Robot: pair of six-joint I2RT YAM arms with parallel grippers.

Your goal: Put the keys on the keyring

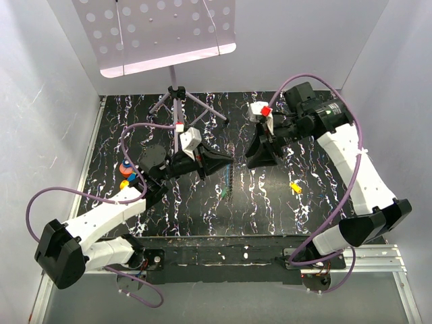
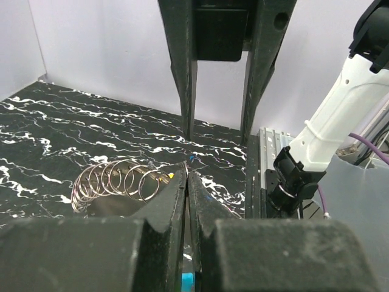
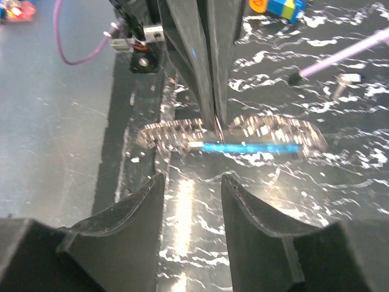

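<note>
The keyring [image 1: 229,177] is a long wire coil of rings held up over mid-table, and shows in the left wrist view as loops [image 2: 115,181]. My left gripper [image 1: 225,166] is shut, its fingertips [image 2: 186,171] pinching the keyring's coil partway along its length. My right gripper [image 1: 256,160] stands open just right of the coil, nothing between its fingers [image 3: 141,204]. In the right wrist view the keyring [image 3: 267,129] lies ahead, with the blue key [image 3: 249,148] a blurred streak along it; I cannot tell whether it is threaded. The yellow key [image 1: 294,187] lies loose on the table further right.
A tripod stand [image 1: 177,94] carrying a perforated white panel [image 1: 162,30] rises at the back. Small coloured blocks [image 1: 125,173] sit at the left, also at the top of the right wrist view [image 3: 281,6]. Purple cables loop round both arms.
</note>
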